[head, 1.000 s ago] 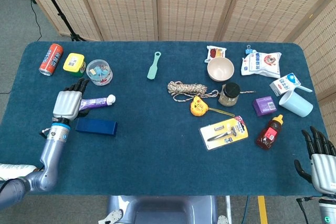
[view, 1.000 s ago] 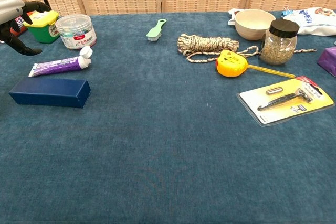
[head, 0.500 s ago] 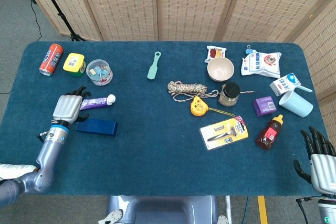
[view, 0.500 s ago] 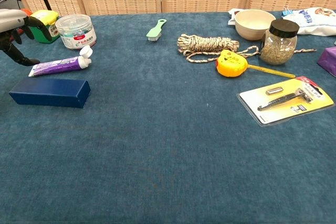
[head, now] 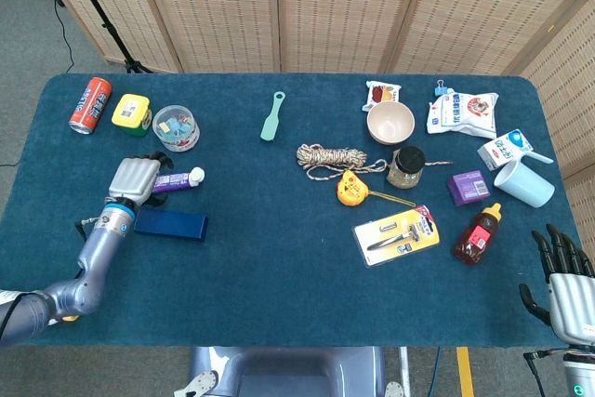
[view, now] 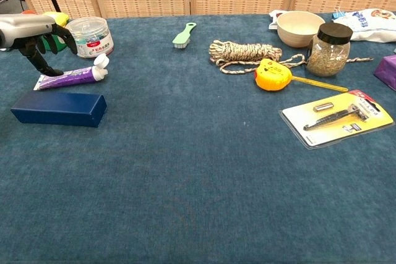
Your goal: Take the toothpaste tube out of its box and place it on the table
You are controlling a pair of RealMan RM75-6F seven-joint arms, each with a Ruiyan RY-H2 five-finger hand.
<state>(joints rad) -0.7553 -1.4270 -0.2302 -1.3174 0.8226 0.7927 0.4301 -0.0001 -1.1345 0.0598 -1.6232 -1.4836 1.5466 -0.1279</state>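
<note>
I am hovering my left hand (view: 37,35) over the purple toothpaste tube (view: 70,76), fingers apart and holding nothing; lifting straight up should avoid nudging it toward the blue box (view: 57,109).

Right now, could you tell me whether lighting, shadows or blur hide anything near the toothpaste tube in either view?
Head view: even, soft light, no glare; the toothpaste tube and box are sharp, though the left hand covers the tube's tail. Chest view: faint shadows under the box, the tube fully visible, the hand cropped at the left edge.
</note>
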